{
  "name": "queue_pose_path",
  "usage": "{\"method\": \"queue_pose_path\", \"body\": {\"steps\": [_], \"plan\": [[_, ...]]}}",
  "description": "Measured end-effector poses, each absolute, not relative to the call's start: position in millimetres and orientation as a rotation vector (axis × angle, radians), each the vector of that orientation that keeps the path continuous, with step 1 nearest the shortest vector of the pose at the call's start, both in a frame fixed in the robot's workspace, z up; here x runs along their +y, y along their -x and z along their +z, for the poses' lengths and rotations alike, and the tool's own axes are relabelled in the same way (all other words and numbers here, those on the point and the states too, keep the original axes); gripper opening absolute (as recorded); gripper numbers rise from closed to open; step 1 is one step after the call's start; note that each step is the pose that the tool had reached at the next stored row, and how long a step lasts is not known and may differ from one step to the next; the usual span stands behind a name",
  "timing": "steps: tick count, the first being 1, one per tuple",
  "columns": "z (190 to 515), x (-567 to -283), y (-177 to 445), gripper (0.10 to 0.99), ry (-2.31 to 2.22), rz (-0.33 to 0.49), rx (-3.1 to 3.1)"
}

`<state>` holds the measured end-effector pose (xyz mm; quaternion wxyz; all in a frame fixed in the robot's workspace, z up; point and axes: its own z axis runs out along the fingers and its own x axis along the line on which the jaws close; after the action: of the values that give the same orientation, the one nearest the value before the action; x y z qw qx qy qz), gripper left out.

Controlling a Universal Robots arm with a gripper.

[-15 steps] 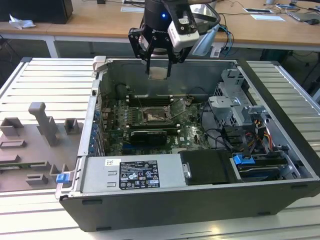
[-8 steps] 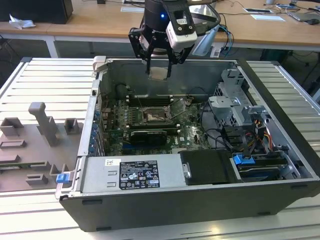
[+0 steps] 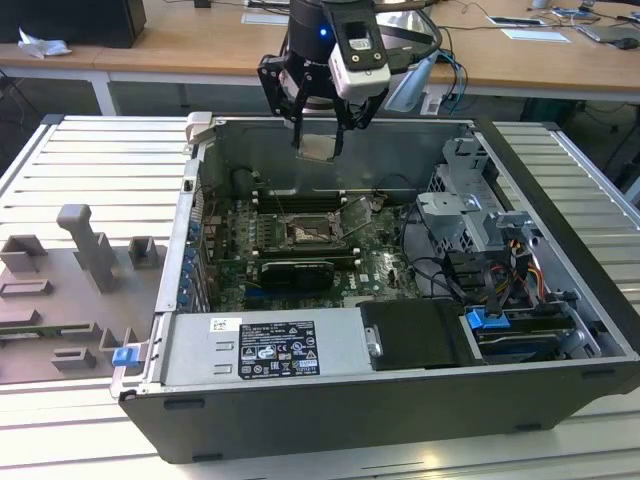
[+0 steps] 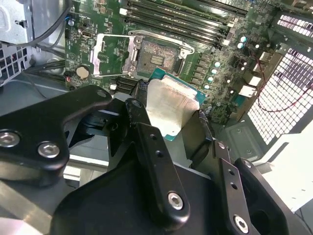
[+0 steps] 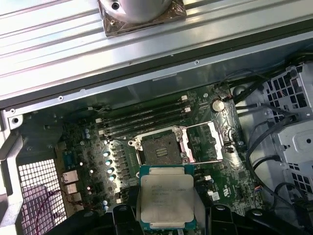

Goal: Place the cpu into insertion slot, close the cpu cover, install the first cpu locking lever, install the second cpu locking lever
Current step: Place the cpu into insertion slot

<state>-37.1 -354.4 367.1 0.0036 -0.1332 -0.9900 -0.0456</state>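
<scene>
My gripper (image 3: 320,135) hangs above the open computer case, shut on the cpu (image 3: 320,148), a flat square chip with a pale silver top. Both wrist views show the cpu (image 4: 171,105) (image 5: 166,196) held by its two opposite edges between black fingers (image 4: 139,95), well above the green motherboard. The insertion slot (image 5: 159,147) (image 4: 156,58) lies bare below, a dark square socket with a metal rim, near the middle of the board (image 3: 305,232). The cpu cover (image 5: 206,141) (image 4: 112,55) is swung open to one side of the socket.
Long memory slots (image 5: 142,120) run beside the socket. A long black card (image 3: 295,270) lies in front of it. The power supply (image 3: 265,345) fills the case's front, and a drive cage with cables (image 3: 480,240) stands at the exterior view's right. Grey fixtures (image 3: 85,250) sit on the table outside the case.
</scene>
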Motion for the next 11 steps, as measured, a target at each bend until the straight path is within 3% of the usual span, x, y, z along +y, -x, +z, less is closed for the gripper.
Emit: {"method": "queue_pose_path", "body": {"steps": [11], "plan": [[366.4,-354.4,37.1,0.525,0.565,-0.143,-3.084]]}}
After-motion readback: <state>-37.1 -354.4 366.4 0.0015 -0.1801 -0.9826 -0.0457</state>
